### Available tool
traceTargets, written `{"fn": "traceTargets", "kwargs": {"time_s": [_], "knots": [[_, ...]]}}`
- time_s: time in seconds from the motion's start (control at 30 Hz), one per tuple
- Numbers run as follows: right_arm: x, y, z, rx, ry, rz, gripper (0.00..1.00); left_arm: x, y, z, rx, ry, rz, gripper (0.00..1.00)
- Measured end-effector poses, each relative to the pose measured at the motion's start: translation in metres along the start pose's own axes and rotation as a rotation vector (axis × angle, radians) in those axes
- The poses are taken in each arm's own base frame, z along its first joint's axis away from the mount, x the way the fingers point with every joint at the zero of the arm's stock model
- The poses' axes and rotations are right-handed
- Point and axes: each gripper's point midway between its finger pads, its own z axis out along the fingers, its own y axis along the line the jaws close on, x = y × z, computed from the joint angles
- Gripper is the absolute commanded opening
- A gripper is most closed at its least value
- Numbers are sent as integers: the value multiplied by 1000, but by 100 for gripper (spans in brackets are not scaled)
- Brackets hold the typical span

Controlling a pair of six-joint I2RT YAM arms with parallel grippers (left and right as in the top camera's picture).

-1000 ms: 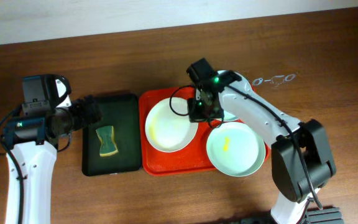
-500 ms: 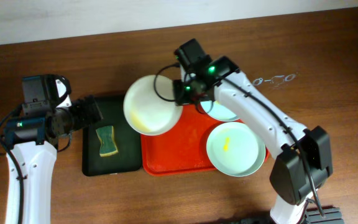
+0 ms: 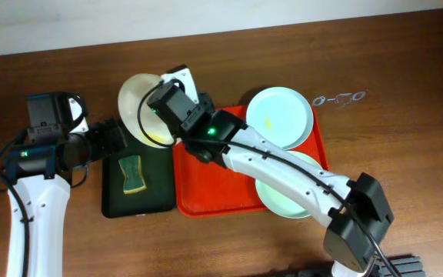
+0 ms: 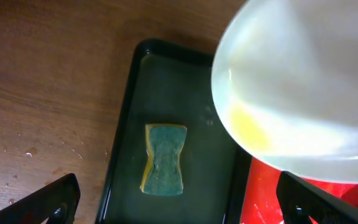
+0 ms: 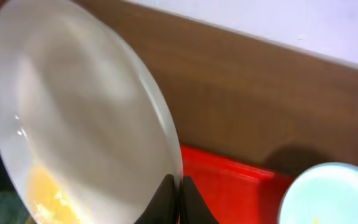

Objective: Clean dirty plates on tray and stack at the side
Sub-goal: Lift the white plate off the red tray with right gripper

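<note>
The right claw (image 5: 179, 198) is closed narrowly on the rim of a round white shallow plate (image 5: 73, 124), the edge being pinched between the two fingers. The white plate is held tilted, clear of the large red-orange rectangular plastic tray (image 3: 221, 185), above the far right corner of a smaller dark green rectangular tray (image 4: 166, 81). A yellow smear is seen on the plate's low side.

Two pale mint-blue round plates are seen to the right. The far one (image 3: 279, 117) is placed at the far right corner of the red-orange tray, its rim reaching past the tray's edge, and a small yellow mark is seen at its centre. The near one (image 3: 283, 201) is largely covered by the right arm.

The left claw (image 4: 178, 193) is spread wide and nothing is held in it. It is positioned over the green tray, where a green and yellow sponge (image 4: 165, 158) is laid flat. Both trays are carried side by side on the brown wooden counter (image 3: 406, 69).
</note>
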Motion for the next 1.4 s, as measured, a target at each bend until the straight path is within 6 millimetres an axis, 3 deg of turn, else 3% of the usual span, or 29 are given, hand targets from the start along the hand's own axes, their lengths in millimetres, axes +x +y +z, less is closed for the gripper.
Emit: {"fn": "traceTargets", "kwargs": {"time_s": [0.23, 0.47, 0.73, 0.93, 1.13, 1.27, 1.4], "knots": [[-35, 0, -7, 72, -147, -228, 4, 0, 0, 0, 0, 0, 0, 99], [-61, 26, -27, 108, -278, -457, 4, 0, 0, 0, 0, 0, 0, 99], [-87, 23, -39, 201, -371, -577, 4, 0, 0, 0, 0, 0, 0, 99], [-87, 36, -46, 194, -389, -609, 4, 0, 0, 0, 0, 0, 0, 99], [-84, 32, -45, 187, -384, -478, 4, 0, 0, 0, 0, 0, 0, 99], [-66, 26, -37, 167, -315, -346, 4, 0, 0, 0, 0, 0, 0, 99], [-34, 5, -21, 153, -175, -172, 4, 0, 0, 0, 0, 0, 0, 99]]}}
